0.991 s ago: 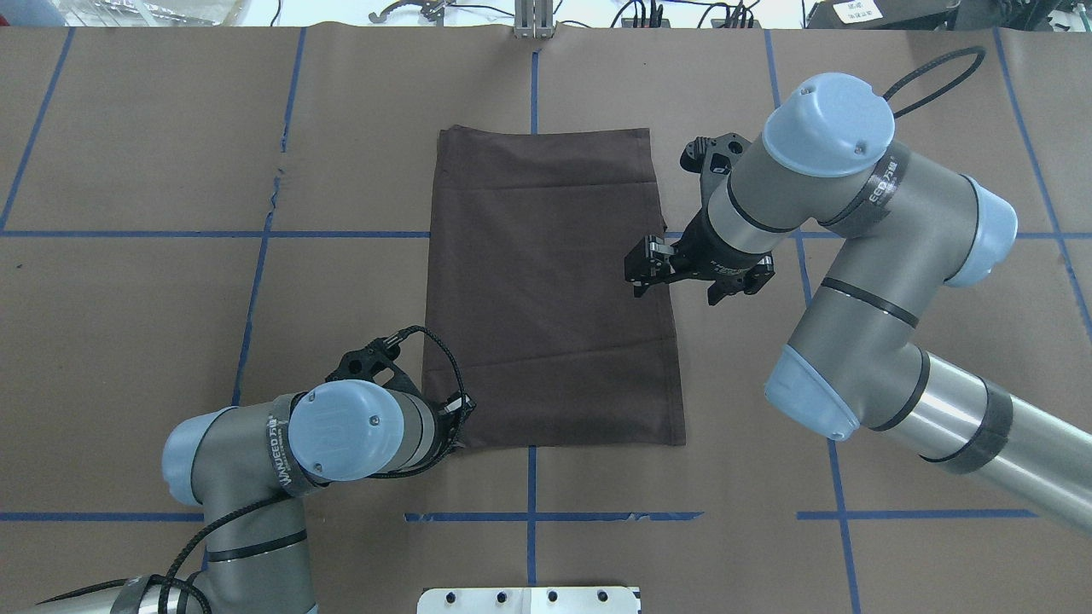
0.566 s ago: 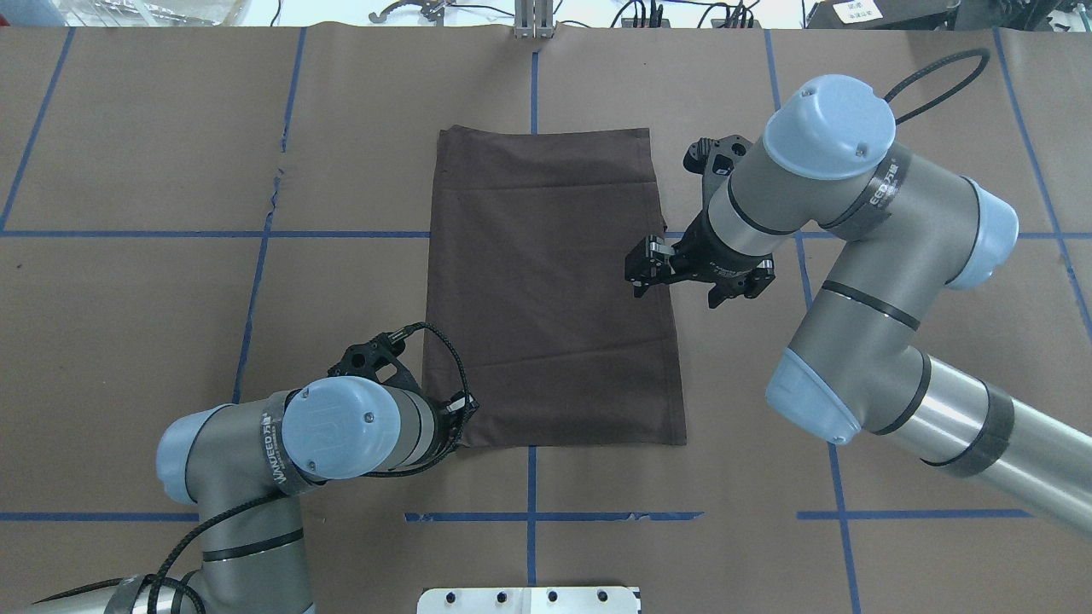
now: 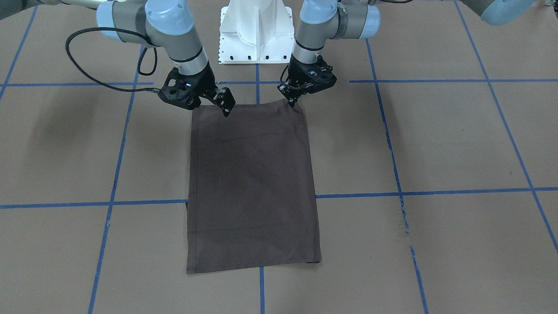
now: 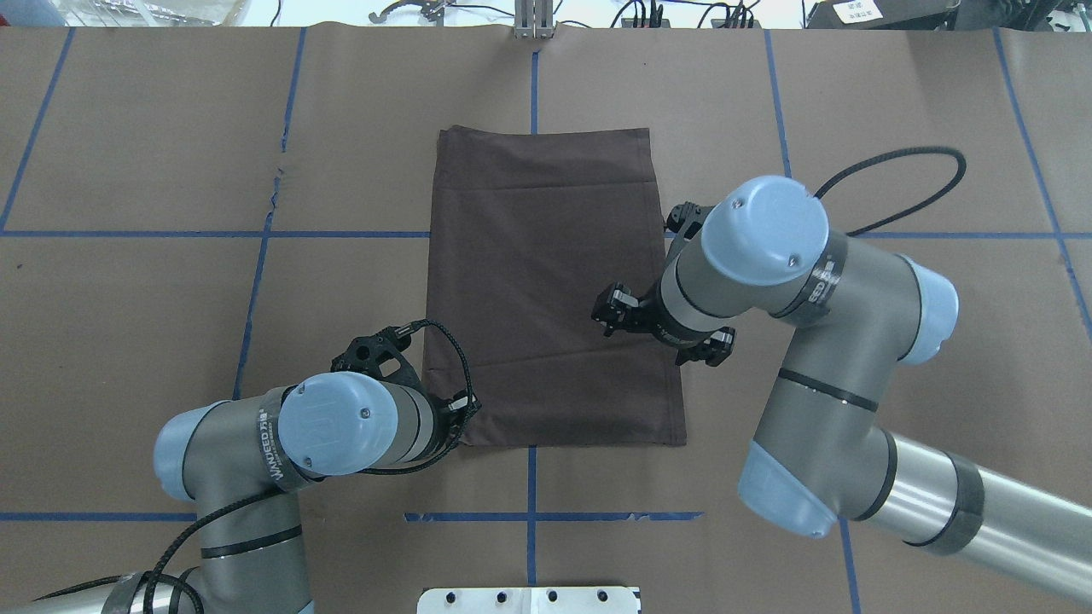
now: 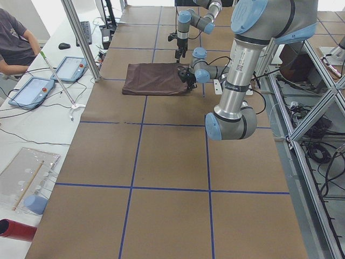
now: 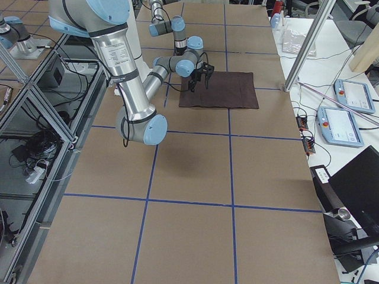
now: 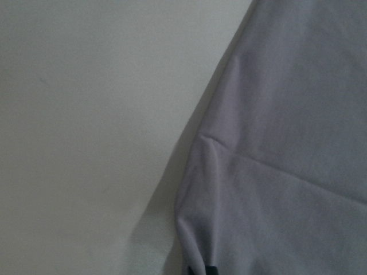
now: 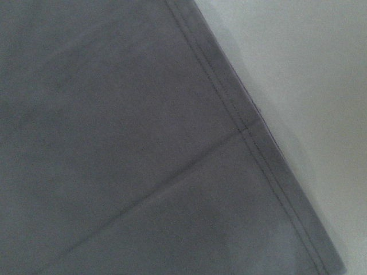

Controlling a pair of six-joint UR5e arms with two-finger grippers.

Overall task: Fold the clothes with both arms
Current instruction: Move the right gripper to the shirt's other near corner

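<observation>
T-shirt [image 4: 546,290] lies folded into a tall rectangle, flat on the desk [image 4: 171,128] btw. the two arms, one short edge toward the robot. You see the left gripper [image 3: 293,101] at the shirt's near corner on the robot's left. Its fingers are clenched on that corner, and the left wrist view shows cloth puckered into a crease running to a dark fingertip at the bottom edge. The right gripper [image 4: 659,334] hangs over the shirt's right edge, nearer the robot than mid-length. Its fingers are released & spread wide: one over the cloth, the other past the edge, over bare desk. Right wrist view gives you the double-stitched hem w/ a faint crease crossing it. Whether the right fingers touch the fabric, can't tell.
</observation>
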